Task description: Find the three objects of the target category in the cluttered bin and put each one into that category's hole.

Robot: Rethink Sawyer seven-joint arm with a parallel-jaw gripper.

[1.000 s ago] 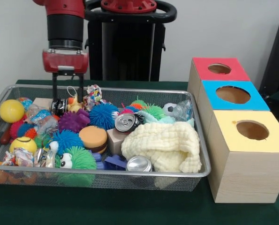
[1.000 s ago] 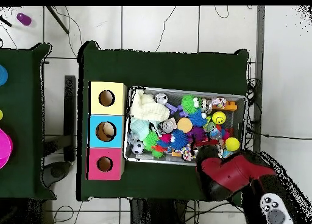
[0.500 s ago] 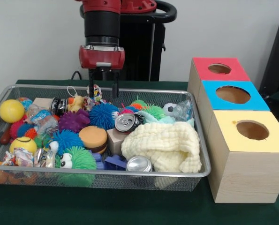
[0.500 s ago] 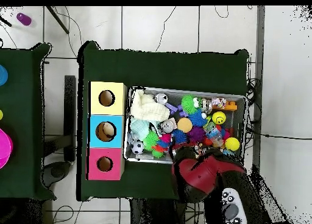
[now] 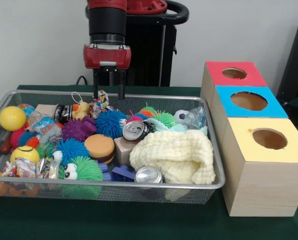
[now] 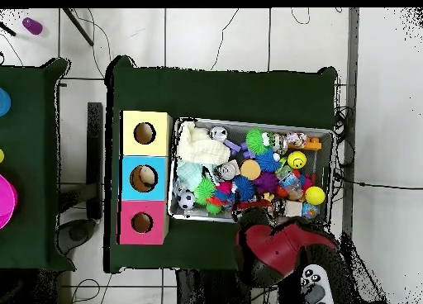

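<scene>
With the gripper [image 5: 108,92] open and empty above the mesh bin's [image 5: 214,160] far edge, a careless descent risks snagging the crinkled wrapper [image 5: 99,102] or the rim.

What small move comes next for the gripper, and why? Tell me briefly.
Probably a short move to the left, without descending. The gripper hangs open and empty above the bin's far edge, over the crumpled wrapper beside the blue spiky ball. Nothing is held, so lining up with one object first seems the sensible step.
</scene>
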